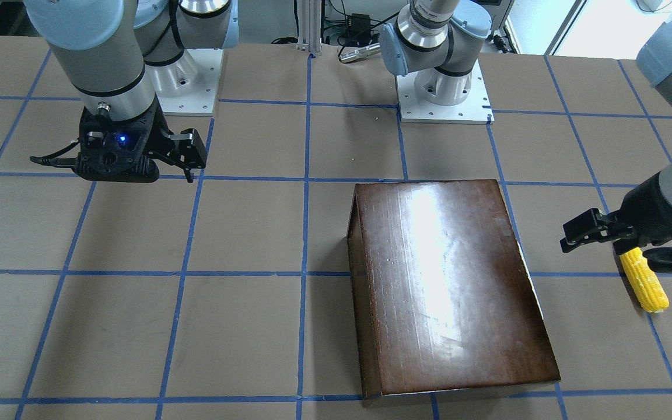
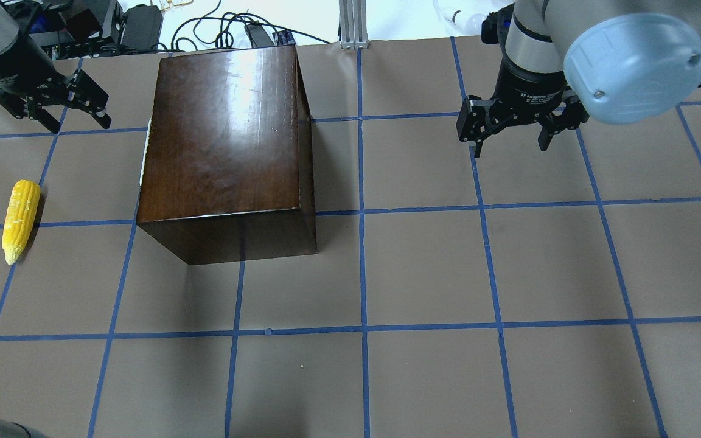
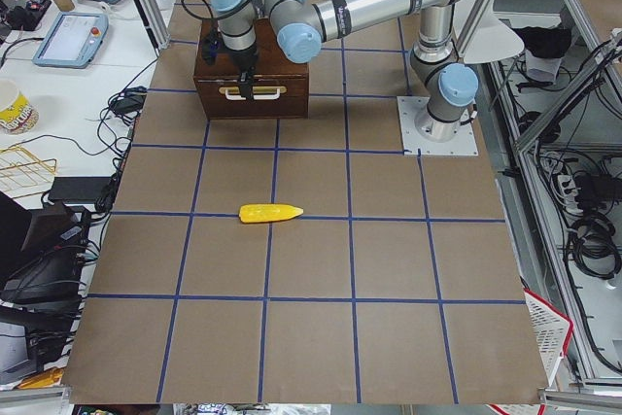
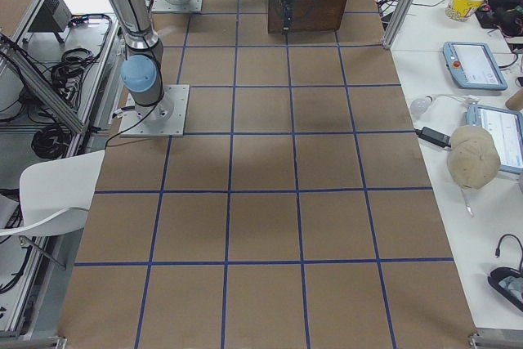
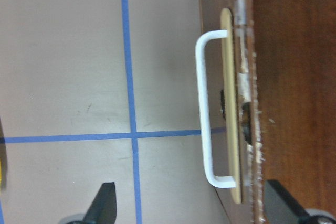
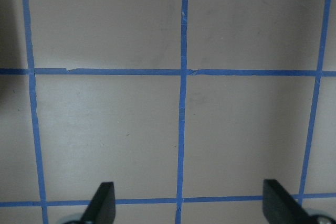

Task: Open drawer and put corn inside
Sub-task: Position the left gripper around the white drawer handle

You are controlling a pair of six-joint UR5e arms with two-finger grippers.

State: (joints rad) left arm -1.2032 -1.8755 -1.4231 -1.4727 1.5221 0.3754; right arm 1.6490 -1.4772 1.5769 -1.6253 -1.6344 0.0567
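Well, in the front-facing view your left gripper [image 1: 595, 245] hangs at the right edge, jaws apart, near the corn [image 1: 644, 281] lying on the table [image 1: 137, 326] beside the box [image 1: 452, 286]. Overhead, your right gripper [image 2: 512, 137] hangs upper right, jaws spread, seemingly parked clear. Left wrist view: the drawer [image 5: 214, 19] sits shut, its white handle [image 5: 206, 114] centred, likely lined up for your pull.

- The left arm [image 3: 369, 7] stretches out long and nearly level from its base, with the wrist bent down at the far end.
- The left claw [image 2: 80, 125] points down, its fingers spread wide and holding nothing.
- The right arm [image 2: 630, 55] is raised, with its wrist upright.
- The right claw [image 2: 510, 146] hangs straight down, its fingers spread wide and holding nothing.
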